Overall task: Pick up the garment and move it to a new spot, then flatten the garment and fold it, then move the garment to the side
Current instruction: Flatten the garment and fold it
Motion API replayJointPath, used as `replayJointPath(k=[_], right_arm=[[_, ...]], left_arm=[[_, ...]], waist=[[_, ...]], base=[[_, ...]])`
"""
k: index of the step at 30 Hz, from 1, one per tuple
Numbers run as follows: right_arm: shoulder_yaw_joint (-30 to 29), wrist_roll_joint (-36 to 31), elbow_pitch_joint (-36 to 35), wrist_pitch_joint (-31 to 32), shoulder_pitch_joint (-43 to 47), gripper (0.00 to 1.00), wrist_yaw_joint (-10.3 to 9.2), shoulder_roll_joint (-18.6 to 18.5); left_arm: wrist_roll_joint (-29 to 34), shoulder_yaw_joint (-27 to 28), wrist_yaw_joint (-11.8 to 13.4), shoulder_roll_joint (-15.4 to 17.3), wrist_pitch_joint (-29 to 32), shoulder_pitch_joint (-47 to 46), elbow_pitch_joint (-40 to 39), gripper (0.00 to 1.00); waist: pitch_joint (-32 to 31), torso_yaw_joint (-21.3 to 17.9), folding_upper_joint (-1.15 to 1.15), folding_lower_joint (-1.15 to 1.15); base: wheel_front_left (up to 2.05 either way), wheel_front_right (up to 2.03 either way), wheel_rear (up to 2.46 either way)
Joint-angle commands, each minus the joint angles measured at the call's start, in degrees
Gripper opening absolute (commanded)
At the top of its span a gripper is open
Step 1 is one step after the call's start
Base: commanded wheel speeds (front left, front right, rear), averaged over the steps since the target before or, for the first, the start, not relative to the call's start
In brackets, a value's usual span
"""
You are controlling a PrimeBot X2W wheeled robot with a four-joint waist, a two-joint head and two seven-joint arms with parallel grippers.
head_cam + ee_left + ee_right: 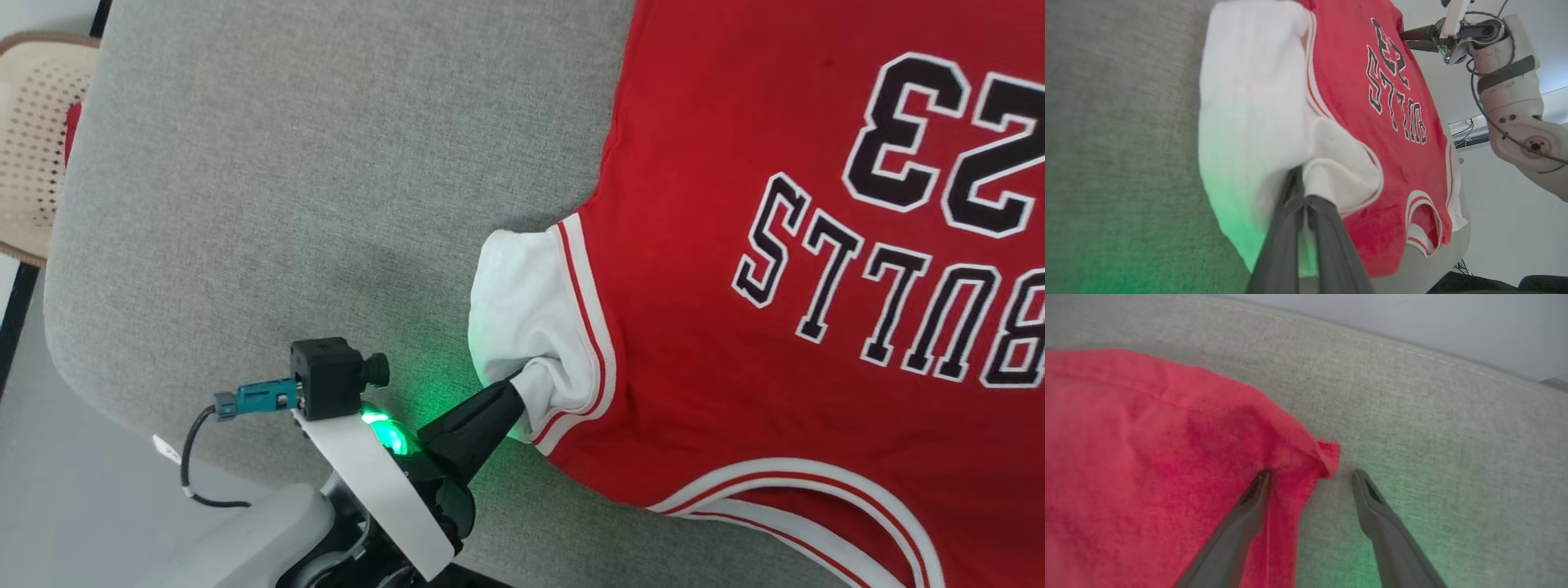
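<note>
A grey fabric-covered counter (286, 204) carries the garment (718, 343), a red jersey spread flat ahead of and to the right of the left gripper (513, 390), its black "BULLS 23" lettering face up. The left gripper's two dark fingers are pressed together on a bunched fold of the white sleeve (531, 327), pinched right at their tips and well in from the counter's rounded edge. At the garment's opposite side, the right gripper (1311, 473) stands with its fingers spread wide. One finger lies over the red cloth and the other over bare grey fabric, with the hem corner (1327, 457) between them, ungripped. A green light (392, 433) glows on the left gripper's wrist, tinting the sleeve beside it.
</note>
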Motion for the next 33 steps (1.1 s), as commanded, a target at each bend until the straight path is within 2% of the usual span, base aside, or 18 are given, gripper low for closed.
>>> replayJointPath(k=[1,2,3,4,5,13,19,25,26,30,33], right_arm=[[1.42,-0.28,2.77,1.61,2.17,1.0,0.02,1.44],[1.84,-0.3,3.61,1.9,2.05,1.0,0.02,1.79],[2.15,-0.23,4.07,1.96,1.86,0.64,0.02,2.03],[2.51,0.07,4.46,2.05,1.67,0.09,0.02,2.26],[2.87,0.37,4.85,2.25,1.73,0.0,0.02,2.35],[2.11,3.14,4.66,-2.0,-0.9,0.0,0.0,1.78],[4.64,9.66,-0.53,-3.01,2.19,0.0,0.0,-0.65],[6.27,20.88,-12.65,-0.65,15.3,0.0,0.0,-6.53],[6.27,20.88,-12.65,-0.65,15.3,0.0,0.0,-6.53],[5.37,27.45,-23.52,2.26,28.73,0.0,0.0,-10.61],[3.05,30.04,-30.99,3.77,39.64,0.0,0.0,-11.8]], left_arm=[[0.22,-0.27,-0.12,0.2,-0.45,-1.05,-0.01,0.0],[0.21,-0.64,-0.12,0.23,-0.6,-1.34,-0.03,0.0],[0.12,-1.04,-0.12,0.28,-0.78,-1.57,-0.04,0.0],[-0.04,-1.37,-0.12,0.32,-0.91,-1.89,0.02,0.0],[-0.24,-1.62,-0.12,0.34,-1.09,-2.22,0.13,0.0],[-1.27,-0.96,-0.12,1.3,-3.24,-1.91,1.87,0.0],[-1.77,0.94,-0.13,3.1,-3.91,0.84,2.72,0.0],[-1.82,3.27,-0.13,5.33,-4.03,4.08,3.46,0.0],[-1.82,3.27,-0.13,5.33,-4.03,4.08,3.46,0.0],[-1.18,5.19,-0.13,6.38,-4.04,6.18,4.12,0.0],[-1.01,6.66,-0.13,6.83,-4.03,7.67,4.36,0.0]], waist=[[0.87,0.51,0.0,0.0],[0.99,0.49,0.0,0.0],[1.11,0.47,0.0,0.0],[1.17,0.43,0.0,0.0],[1.17,0.35,0.0,0.0],[-0.49,-2.49,0.0,0.0],[-4.83,-6.09,0.0,0.0],[-8.28,-9.81,0.0,0.0],[-8.28,-9.81,0.0,0.0],[-9.67,-12.1,0.0,0.0],[-10.6,-13.67,0.0,0.0]], base=[[0.0,0.0,0.0],[0.0,0.0,0.0],[0.0,0.0,0.0],[0.0,0.0,0.0],[0.0,0.0,0.0],[0.0,0.0,0.0],[0.0,0.0,0.0],[0.0,0.0,0.0],[0.0,0.0,0.0],[0.0,0.0,0.0],[0.0,0.0,0.0]])
